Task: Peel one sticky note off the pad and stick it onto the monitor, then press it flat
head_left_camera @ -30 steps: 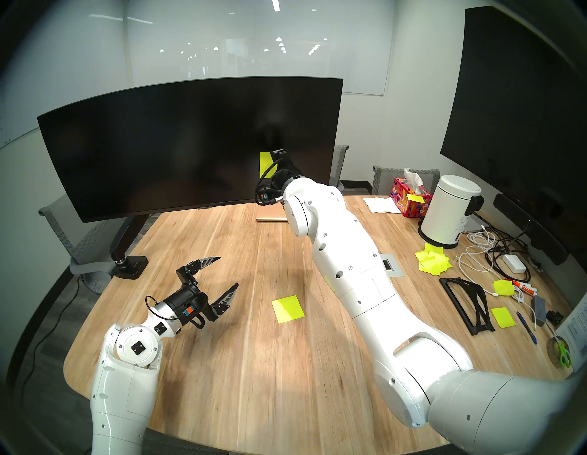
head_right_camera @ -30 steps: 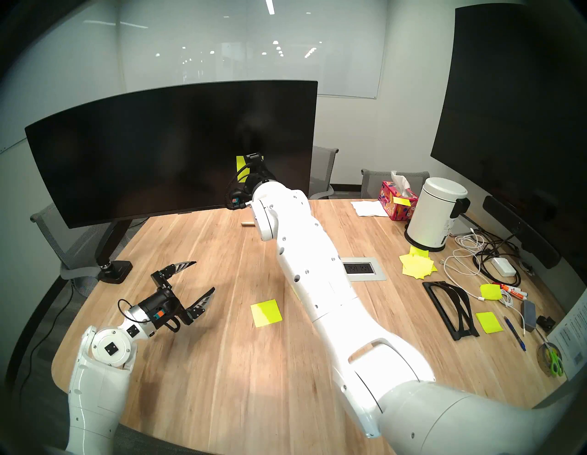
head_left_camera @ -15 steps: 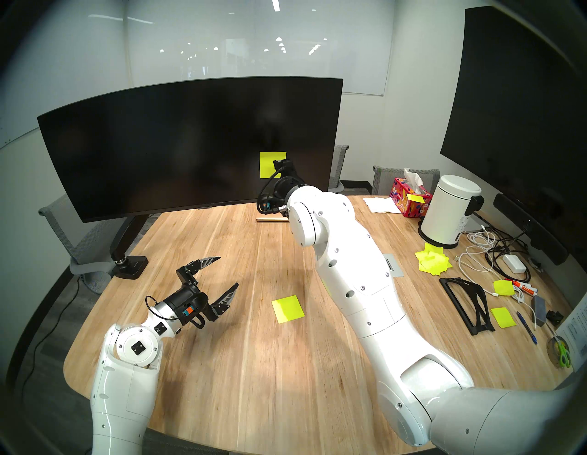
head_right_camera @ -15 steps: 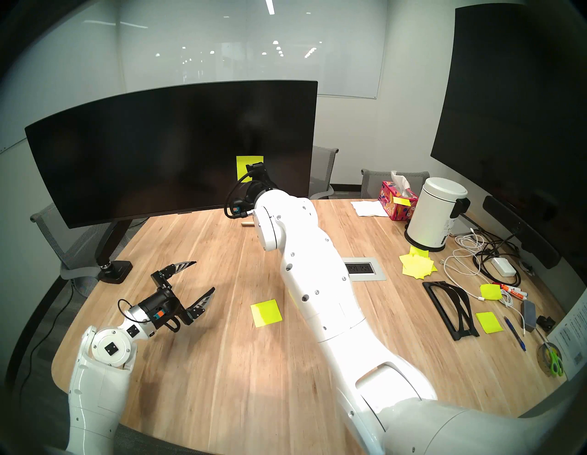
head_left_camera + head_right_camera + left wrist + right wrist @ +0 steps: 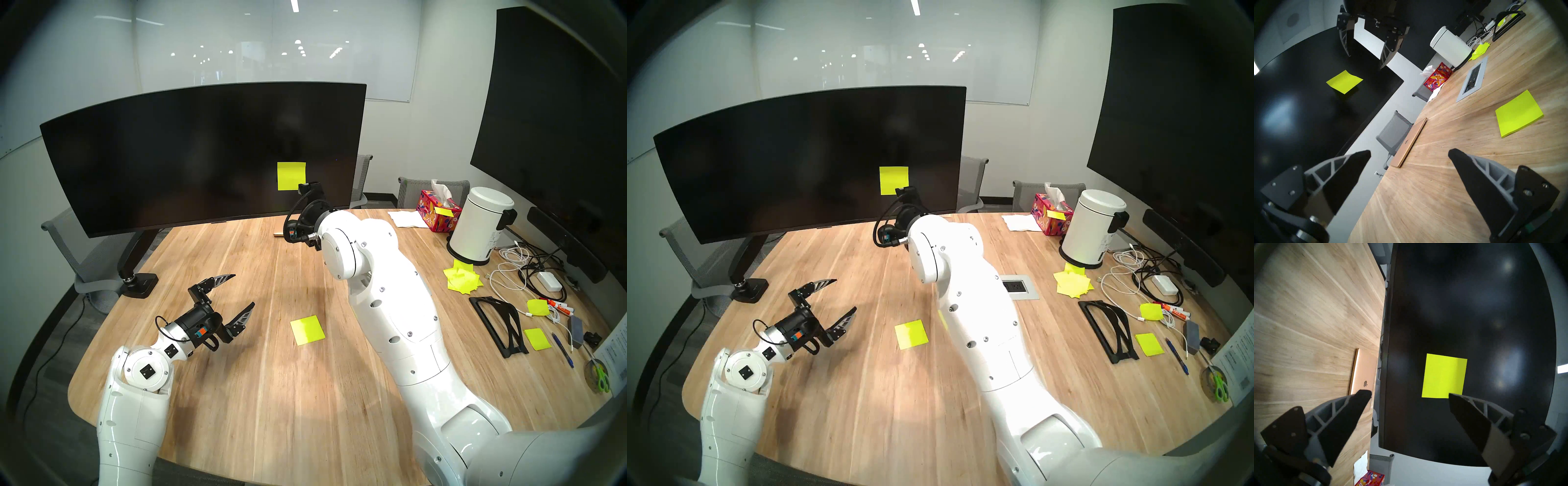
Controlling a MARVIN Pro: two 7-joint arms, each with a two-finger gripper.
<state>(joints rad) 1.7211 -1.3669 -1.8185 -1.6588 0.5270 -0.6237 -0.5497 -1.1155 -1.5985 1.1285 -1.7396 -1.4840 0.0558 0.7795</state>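
A neon yellow-green sticky note (image 5: 291, 175) (image 5: 893, 180) (image 5: 1444, 376) (image 5: 1344, 81) sits flat on the lower right part of the wide curved black monitor (image 5: 203, 152) (image 5: 1474, 310). My right gripper (image 5: 1409, 394) (image 5: 1365, 61) is open and empty, a short way back from the screen, just below and to the right of the note. The pad (image 5: 307, 330) (image 5: 911, 334) (image 5: 1519, 113) lies flat mid-table. My left gripper (image 5: 244, 289) (image 5: 845, 294) (image 5: 1409, 152) hovers open and empty to the left of the pad.
A gold laptop (image 5: 1364, 377) (image 5: 1408, 144) lies closed under the monitor's right end. At the right stand a tissue box (image 5: 437, 210), a white bin (image 5: 481, 224), a jumble of yellow sheets (image 5: 463, 280), cables and a black stand (image 5: 498, 322). A taller screen (image 5: 549, 118) hangs on the right.
My right arm has drawn back and down from the monitor, uncovering the whole note, which stays on the screen. The left arm has not moved.
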